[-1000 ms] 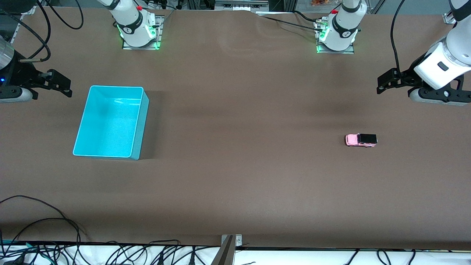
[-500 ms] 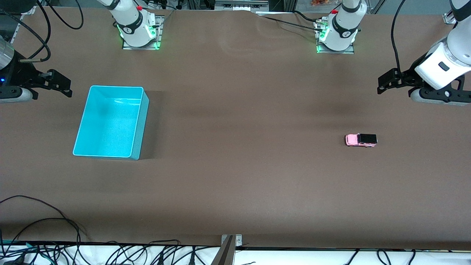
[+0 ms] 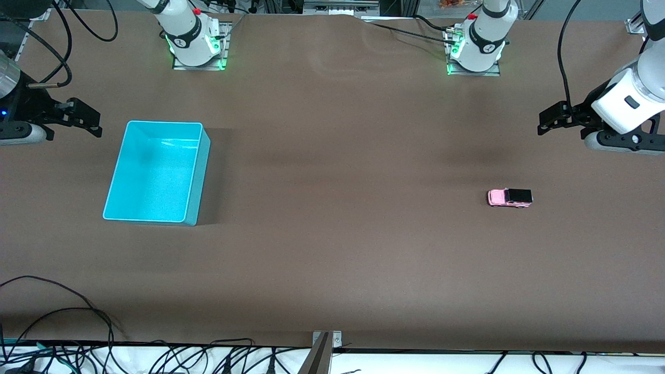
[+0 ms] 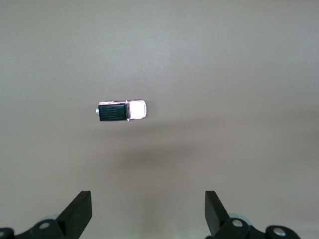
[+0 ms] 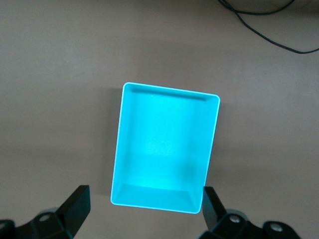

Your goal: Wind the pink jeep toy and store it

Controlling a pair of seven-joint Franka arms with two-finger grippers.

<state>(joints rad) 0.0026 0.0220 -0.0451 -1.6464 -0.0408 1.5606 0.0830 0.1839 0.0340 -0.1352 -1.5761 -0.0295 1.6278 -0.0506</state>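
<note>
The pink jeep toy (image 3: 509, 197) is a tiny pink car with a black roof, standing on its wheels on the brown table toward the left arm's end. In the left wrist view the pink jeep toy (image 4: 122, 110) lies apart from the fingers. My left gripper (image 3: 552, 118) hangs open and empty in the air over the table's left-arm end, short of the toy. My right gripper (image 3: 83, 119) hangs open and empty over the table's right-arm end, beside the cyan bin (image 3: 195, 174). Its wrist view looks down into the empty cyan bin (image 5: 164, 199).
Both arm bases (image 3: 195, 39) stand along the table edge farthest from the front camera. Black cables (image 3: 62, 317) lie by the nearest edge at the right arm's end. A metal bracket (image 3: 322, 348) sits at the middle of that edge.
The left arm's hand has shifted slightly toward its own end of the table. The right arm, the toy and the bin have stayed put.
</note>
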